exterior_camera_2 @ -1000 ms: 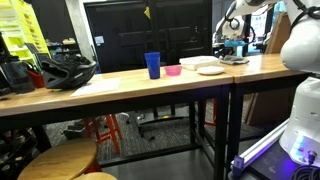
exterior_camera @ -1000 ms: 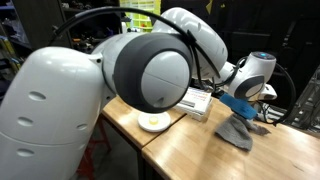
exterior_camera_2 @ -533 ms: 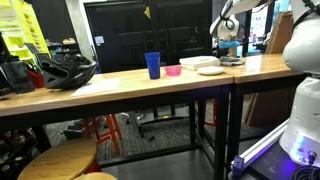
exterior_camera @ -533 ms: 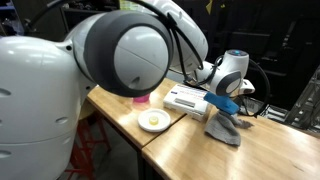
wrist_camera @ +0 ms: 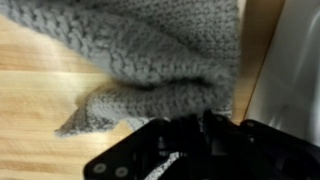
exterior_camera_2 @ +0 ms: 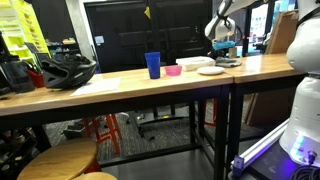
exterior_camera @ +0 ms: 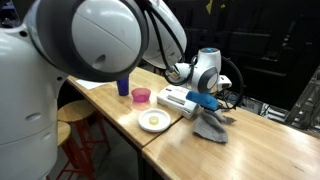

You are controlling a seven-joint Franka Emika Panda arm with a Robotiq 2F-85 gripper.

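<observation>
Wrist view, grey knitted cloth (wrist_camera: pixel 150 50) bunched just ahead of pincer (wrist_camera: pixel 190 124), pinched between its tips.

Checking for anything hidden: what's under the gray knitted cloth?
Bare wooden table shows beside the gray knitted cloth, whose top the gripper pinches. Whatever lies beneath its folds is covered.

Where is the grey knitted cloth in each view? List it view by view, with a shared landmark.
Exterior view: grey knitted cloth right of centre, below the gripper.
Exterior view: small grey patch at far upper right.
Wrist view: fills the upper half.
Landmark: the white plate beside it, in both exterior views.
</observation>
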